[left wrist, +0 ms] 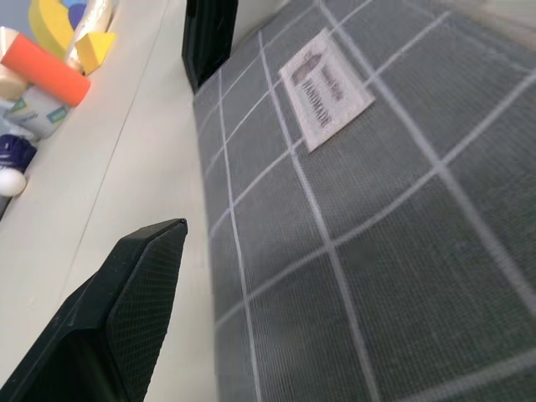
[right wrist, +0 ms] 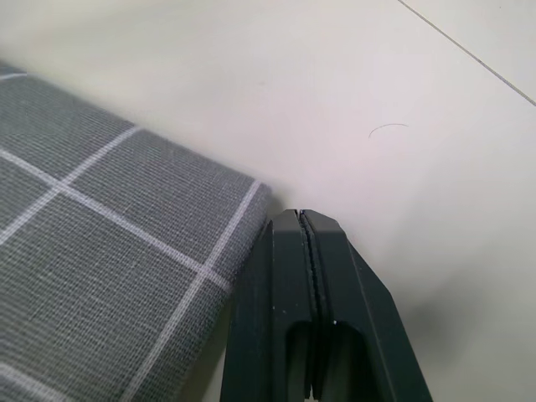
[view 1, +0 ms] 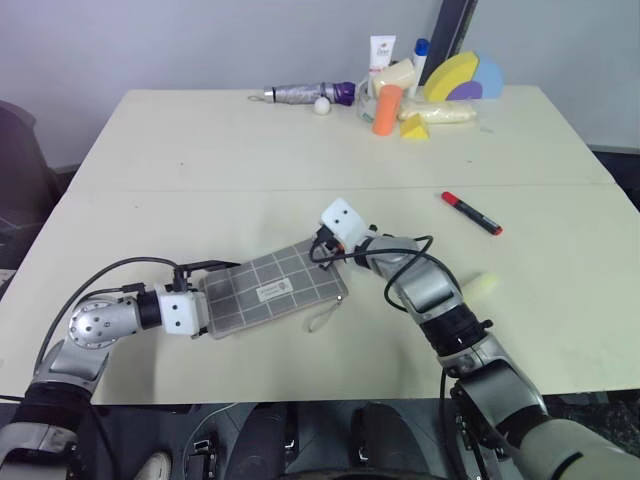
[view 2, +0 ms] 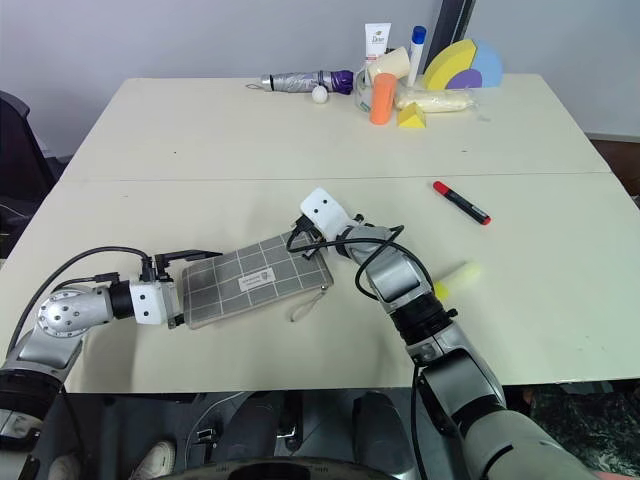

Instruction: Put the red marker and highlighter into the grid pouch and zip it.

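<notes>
The grid pouch (view 1: pixel 270 290) lies flat near the table's front, its white label (left wrist: pixel 325 88) facing up and its cord pull (view 1: pixel 322 318) trailing off the near right corner. My left gripper (view 1: pixel 213 292) is open at the pouch's left end, and one finger (left wrist: pixel 109 327) stands just off the pouch's far edge. The right gripper (view 1: pixel 325 250) is shut with nothing in it, its tip (right wrist: pixel 306 243) beside the pouch's far right corner. The red marker (view 1: pixel 471 213) lies to the right. The highlighter (view 2: pixel 455 277) lies just behind my right forearm.
At the table's back edge stand an orange bottle (view 1: pixel 387 110), a yellow foam wedge (view 1: pixel 414 127), a white tube (view 1: pixel 381 55), a folded umbrella (view 1: pixel 305 94), a white ball (view 1: pixel 322 106) and a coloured foam shape (view 1: pixel 465 78). A seam crosses the table (view 1: pixel 200 190).
</notes>
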You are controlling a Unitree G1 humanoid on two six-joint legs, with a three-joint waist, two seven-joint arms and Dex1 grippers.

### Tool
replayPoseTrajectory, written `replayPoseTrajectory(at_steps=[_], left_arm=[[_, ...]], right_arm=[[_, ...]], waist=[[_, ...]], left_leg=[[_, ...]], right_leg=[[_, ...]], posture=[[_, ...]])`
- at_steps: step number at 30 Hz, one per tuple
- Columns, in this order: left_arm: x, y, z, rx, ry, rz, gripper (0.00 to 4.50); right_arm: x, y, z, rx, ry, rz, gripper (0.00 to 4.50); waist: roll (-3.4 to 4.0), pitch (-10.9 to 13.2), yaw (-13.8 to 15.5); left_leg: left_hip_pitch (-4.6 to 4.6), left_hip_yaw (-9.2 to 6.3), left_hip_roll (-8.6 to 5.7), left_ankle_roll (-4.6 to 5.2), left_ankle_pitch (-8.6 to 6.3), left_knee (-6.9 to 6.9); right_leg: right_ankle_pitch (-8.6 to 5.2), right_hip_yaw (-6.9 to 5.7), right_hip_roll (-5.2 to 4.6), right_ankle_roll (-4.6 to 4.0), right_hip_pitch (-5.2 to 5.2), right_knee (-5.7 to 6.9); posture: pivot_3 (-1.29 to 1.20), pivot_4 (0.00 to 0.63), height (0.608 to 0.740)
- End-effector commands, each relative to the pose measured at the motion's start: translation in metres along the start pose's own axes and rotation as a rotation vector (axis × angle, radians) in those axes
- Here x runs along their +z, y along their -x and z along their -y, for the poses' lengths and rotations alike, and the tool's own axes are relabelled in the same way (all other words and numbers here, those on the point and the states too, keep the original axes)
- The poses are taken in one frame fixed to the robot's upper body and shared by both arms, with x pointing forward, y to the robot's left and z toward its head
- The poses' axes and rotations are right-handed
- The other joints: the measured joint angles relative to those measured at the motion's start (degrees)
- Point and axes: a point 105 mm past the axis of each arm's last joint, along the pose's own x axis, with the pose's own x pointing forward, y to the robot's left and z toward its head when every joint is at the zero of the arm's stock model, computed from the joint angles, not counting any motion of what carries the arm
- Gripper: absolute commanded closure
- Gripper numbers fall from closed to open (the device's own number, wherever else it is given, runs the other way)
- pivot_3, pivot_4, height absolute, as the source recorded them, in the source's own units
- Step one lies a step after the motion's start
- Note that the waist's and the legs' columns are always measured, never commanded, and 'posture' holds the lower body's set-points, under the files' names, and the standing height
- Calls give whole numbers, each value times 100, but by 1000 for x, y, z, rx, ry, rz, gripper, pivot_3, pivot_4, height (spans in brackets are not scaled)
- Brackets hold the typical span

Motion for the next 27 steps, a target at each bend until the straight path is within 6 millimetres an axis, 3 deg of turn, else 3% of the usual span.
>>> replayPoseTrajectory(at_steps=[1,7,8,11,17,21,25,27], left_arm=[[2,-8,20,-73,23,7,0],[10,-12,25,-80,25,41,0],[11,-12,25,-77,25,47,264],[12,-13,26,-69,43,57,1289],[17,-17,18,1,110,71,4479],[21,-27,-8,169,258,82,4479],[27,-48,-27,293,392,94,4479],[33,-62,-35,339,448,113,4500]], right_arm=[[-5,-3,1,-4,-20,-32,4487],[-5,-3,2,-7,-17,-35,4487],[-6,-3,2,-8,-15,-38,4498],[-7,-3,2,-12,-14,-39,4500],[2,12,28,-106,-44,37,4500],[5,50,66,-209,-27,146,4500],[1,84,87,-261,-43,209,4500],[-4,95,91,-274,-77,215,3937]], waist=[[1,-2,0],[2,-3,-3],[3,-3,-5],[4,-4,-9],[4,-3,23],[5,-2,55],[3,0,45],[3,0,35]], left_leg=[[2,0,0,0,0,0],[2,-3,0,-2,-1,-1],[2,-3,0,-2,-1,-2],[2,-3,0,-3,-2,-3],[0,-7,-1,-4,-2,-2],[-20,-7,-4,-1,-4,-2],[-28,-6,-6,2,-3,-2],[-25,-6,-2,2,-2,0]], right_leg=[[0,0,0,0,1,0],[0,1,-3,-1,-6,-1],[0,1,-4,-1,-13,-2],[0,2,-5,-2,-21,-2],[0,2,-10,-3,-24,-3],[0,2,-14,-3,-25,-10],[0,1,-11,-1,-23,-10],[0,1,-3,0,-18,-7]], posture=[[0,150,740],[0,150,740],[0,150,740],[0,150,740],[0,150,740],[0,150,740],[0,150,740],[0,150,740]])
